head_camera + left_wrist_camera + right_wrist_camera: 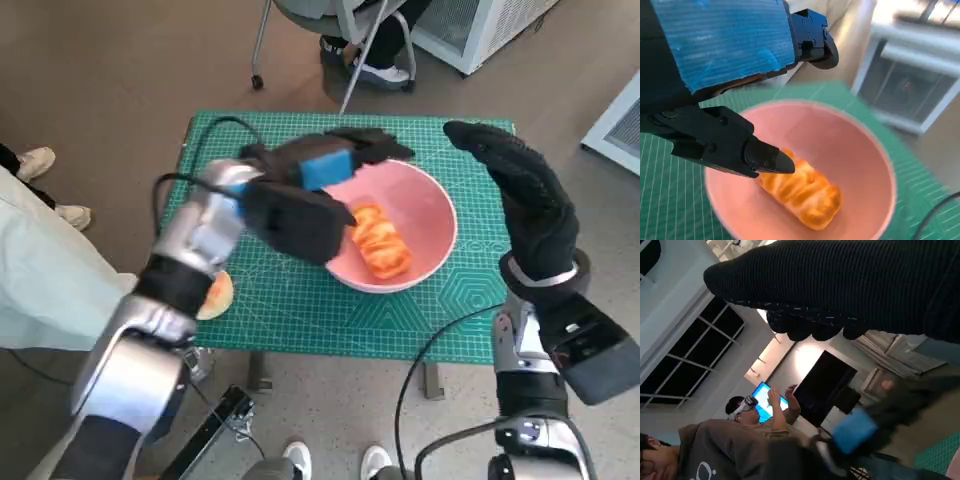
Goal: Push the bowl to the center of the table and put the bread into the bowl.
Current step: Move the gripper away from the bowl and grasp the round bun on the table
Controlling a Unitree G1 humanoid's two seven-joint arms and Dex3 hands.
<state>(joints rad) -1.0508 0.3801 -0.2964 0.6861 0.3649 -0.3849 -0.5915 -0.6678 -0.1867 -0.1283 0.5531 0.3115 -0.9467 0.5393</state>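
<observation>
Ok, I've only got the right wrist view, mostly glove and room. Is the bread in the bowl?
Observer: Yes, the bread lies inside the bowl.
Operator: Is the left hand gripping it?
Observer: No. The left hand hovers over the bowl, its fingers apart and not closed on the bread.
Operator: And the right hand?
Observer: The right hand is raised beside the bowl, holding nothing.

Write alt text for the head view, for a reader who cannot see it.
A loaf of orange-brown bread lies inside a pink bowl on a green cutting mat, with the robot's blue-taped left hand open above the bowl's rim. The gloved right hand is raised, holding nothing, beside the bowl. Another small orange-brown item sits at the mat's near edge.
</observation>
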